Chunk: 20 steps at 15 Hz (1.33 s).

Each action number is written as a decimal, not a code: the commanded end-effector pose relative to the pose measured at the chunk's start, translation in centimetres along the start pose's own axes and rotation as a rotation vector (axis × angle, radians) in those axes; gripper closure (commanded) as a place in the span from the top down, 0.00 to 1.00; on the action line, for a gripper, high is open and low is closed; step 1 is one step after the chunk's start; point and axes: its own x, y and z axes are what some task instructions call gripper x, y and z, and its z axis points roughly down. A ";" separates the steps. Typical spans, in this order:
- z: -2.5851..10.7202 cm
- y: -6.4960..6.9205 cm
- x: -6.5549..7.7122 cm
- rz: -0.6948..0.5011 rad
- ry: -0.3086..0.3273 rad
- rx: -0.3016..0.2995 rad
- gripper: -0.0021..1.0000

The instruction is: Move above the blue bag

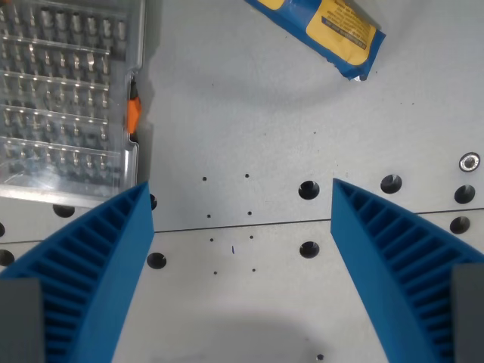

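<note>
The blue bag with yellow labels lies flat on the grey table at the top of the wrist view, right of centre, partly cut off by the top edge. My gripper is open and empty, its two blue ribbed fingers spread wide at the lower left and lower right. The bag lies well beyond the fingertips, toward the top of the view.
A clear plastic case of screwdriver bits with an orange latch lies at the upper left. The grey table has a seam across the middle, several bolt holes and a bolt at the right.
</note>
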 end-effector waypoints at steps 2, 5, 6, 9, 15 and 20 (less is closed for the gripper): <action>-0.2 0.0 0.0 0.000 0.006 0.000 1.00; -0.2 0.0 0.0 -0.008 0.005 -0.001 1.00; -0.2 0.0 0.1 -0.015 0.005 -0.001 1.00; -0.1 0.0 0.2 -0.050 0.004 -0.003 1.00; 0.7 0.2 0.8 -0.163 0.005 -0.013 1.00; 1.7 0.4 1.8 -0.298 -0.008 -0.026 1.00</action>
